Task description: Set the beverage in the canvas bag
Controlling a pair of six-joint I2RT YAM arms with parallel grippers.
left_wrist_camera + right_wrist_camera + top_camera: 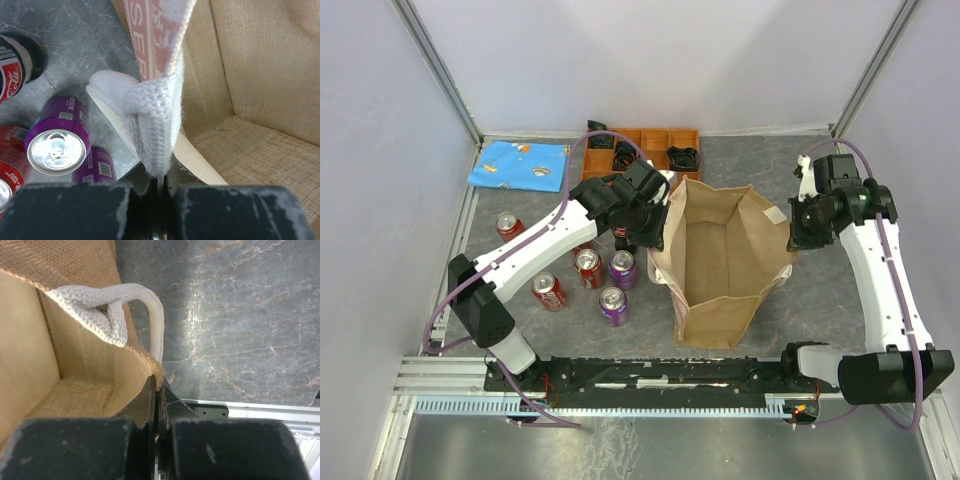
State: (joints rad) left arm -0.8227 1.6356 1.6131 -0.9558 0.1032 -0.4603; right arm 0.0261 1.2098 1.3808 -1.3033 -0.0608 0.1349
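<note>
Left wrist view: my left gripper (159,181) pinches the ribbed whitish handle (155,125) of the canvas bag (260,100); in the right wrist view, my right gripper (157,390) nips its coarse woven rim (145,360). Cylindrical purple cans (56,150) stand just beside it.

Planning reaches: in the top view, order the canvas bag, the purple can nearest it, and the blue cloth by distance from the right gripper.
1. canvas bag, its right rim pinched by the right gripper.
2. purple can, just left of the bag.
3. blue cloth, far left corner.
</note>
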